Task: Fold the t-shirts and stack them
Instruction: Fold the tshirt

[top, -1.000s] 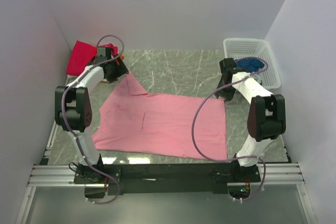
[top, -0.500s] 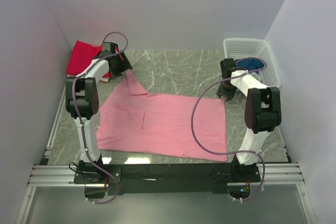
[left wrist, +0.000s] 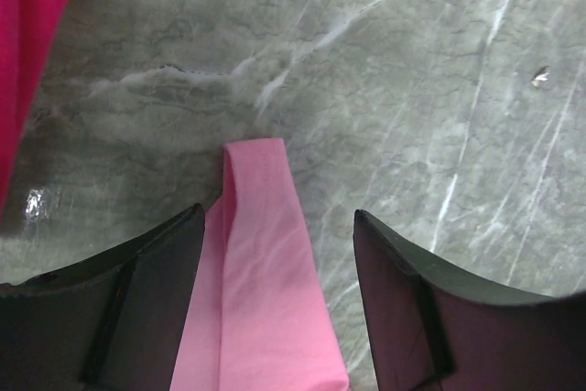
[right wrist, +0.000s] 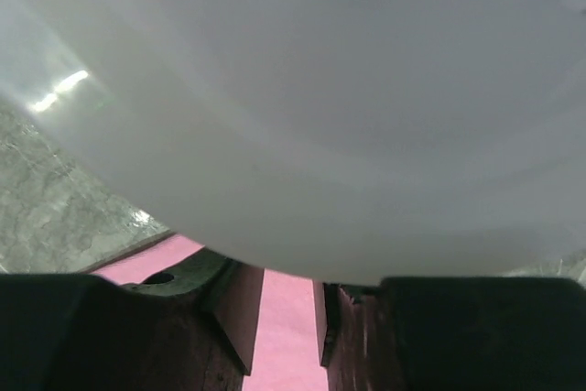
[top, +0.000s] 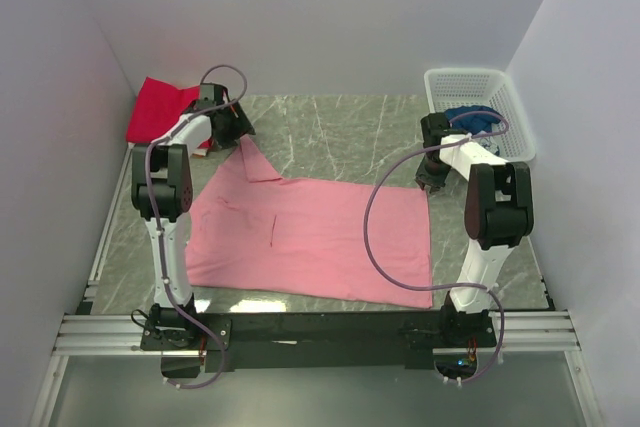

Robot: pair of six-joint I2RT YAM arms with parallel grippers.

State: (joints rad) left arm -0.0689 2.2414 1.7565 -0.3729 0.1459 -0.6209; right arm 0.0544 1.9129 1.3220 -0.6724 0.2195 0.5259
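Straddling the far sleeve of the light pink t-shirt (top: 320,237), spread on the table (top: 340,137), my left claw (left wrist: 276,226) gapes wide, gripping nothing. My right claw (right wrist: 289,313) sits at its far right corner, nearly closed; whether it grips I cannot tell.

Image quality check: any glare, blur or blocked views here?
Right wrist: mostly filled by a blurred, out-of-focus white surface, apparently the basket, with a bright glint at left; only a strip of pink shirt shows. Left wrist: sharp, table veining and shirt edge crisp, small glint at the left edge. Top external: even light, soft shadows, one bright reflection near the table's front edge.
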